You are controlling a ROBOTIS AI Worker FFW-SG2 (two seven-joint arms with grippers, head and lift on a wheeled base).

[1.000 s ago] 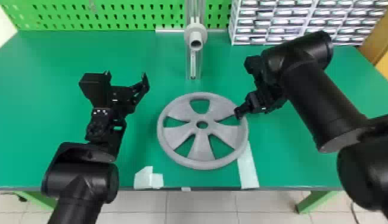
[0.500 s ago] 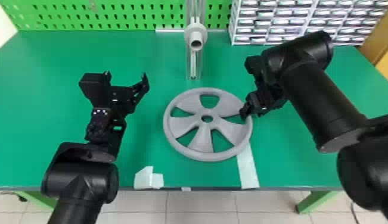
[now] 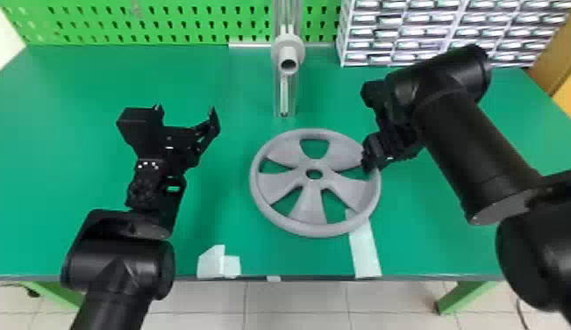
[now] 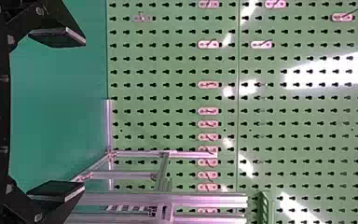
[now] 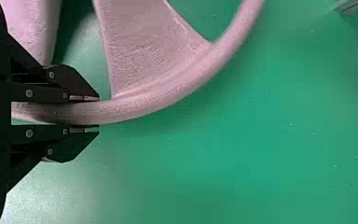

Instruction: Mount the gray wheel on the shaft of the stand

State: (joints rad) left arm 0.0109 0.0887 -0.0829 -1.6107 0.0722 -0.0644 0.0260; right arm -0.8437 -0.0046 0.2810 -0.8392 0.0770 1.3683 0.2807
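In the head view, my right gripper [image 3: 370, 165] is at the right side of the gray wheel [image 3: 312, 210], which looks nearly flat, low over the table. The right wrist view has the wheel [image 5: 154, 60] with its rim between the fingers of my right gripper [image 5: 99, 113], shut on it. The stand [image 3: 284, 98] rises behind the wheel, its gray shaft [image 3: 289, 56] facing forward with a bare end. To the left, my left gripper [image 3: 185, 110] is parked above the table; in the left wrist view that gripper [image 4: 84, 114] stands open and holds nothing.
White small-parts drawers [image 3: 398, 33] stand at the back right. A green pegboard [image 3: 165, 22] runs behind the table [image 3: 69, 101]. Pale tape pieces [image 3: 365, 252] lie near the front edge. Metal profiles [image 4: 205, 200] show in the left wrist view.
The wheel has shifted right with my right gripper, and its front edge has swung away from the table's front. My left arm has stayed still.
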